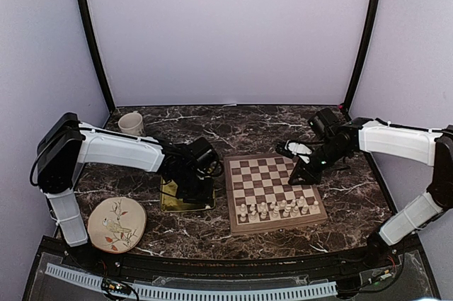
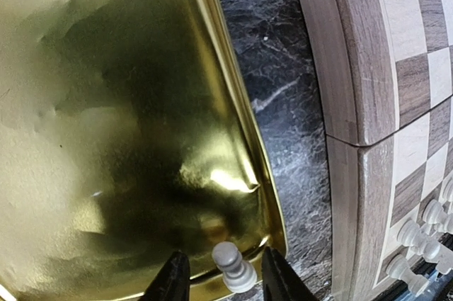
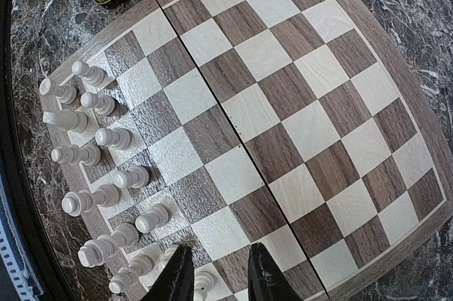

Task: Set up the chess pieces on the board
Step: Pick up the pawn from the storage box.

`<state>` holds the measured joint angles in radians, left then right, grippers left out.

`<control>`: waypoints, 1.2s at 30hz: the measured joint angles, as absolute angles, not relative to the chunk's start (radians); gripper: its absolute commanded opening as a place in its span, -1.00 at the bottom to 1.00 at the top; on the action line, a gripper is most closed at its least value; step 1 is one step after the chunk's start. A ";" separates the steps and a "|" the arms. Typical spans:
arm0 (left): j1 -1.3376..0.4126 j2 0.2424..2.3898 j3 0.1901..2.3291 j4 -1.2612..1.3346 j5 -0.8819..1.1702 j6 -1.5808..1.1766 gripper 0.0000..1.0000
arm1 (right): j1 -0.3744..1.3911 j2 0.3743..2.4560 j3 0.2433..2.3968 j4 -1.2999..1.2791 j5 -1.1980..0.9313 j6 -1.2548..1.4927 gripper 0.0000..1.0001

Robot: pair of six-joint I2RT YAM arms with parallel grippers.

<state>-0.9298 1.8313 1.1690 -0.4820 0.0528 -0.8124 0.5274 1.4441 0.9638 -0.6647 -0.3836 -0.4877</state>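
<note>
Pale lilac walls (image 1: pixel 226 32) enclose dark marble table (image 1: pixel 248 127).

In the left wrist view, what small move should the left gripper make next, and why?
Probably close the left gripper on the chess piece. The piece stands near the rim of the gold tray, between the two fingers, with a visible gap on each side, so it is not yet gripped. Closing first seems needed before lifting it toward the board.
</note>
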 measured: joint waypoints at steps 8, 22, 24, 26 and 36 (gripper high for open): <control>-0.929 1.876 1.209 -0.531 0.057 -0.814 -0.50 | 0.527 1.430 0.950 -0.650 -0.407 -0.488 -0.46; -0.916 1.885 1.216 -0.526 0.094 -0.797 -0.85 | 0.527 1.428 0.944 -0.649 -0.411 -0.488 -0.46; -0.916 1.886 1.221 -0.525 0.089 -0.775 -0.87 | 0.527 1.428 0.943 -0.648 -0.411 -0.488 -0.46; -0.916 1.886 1.224 -0.512 0.080 -0.738 -0.88 | 0.525 1.428 0.941 -0.643 -0.411 -0.488 -0.46; -0.915 1.755 1.139 -0.246 0.022 -0.501 -0.90 | 0.459 1.428 0.912 -0.601 -0.406 -0.488 -0.47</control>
<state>-0.9154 1.7554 1.1389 -0.2459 0.0216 -0.5014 0.4591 1.4281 0.9119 -0.6010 -0.4061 -0.4881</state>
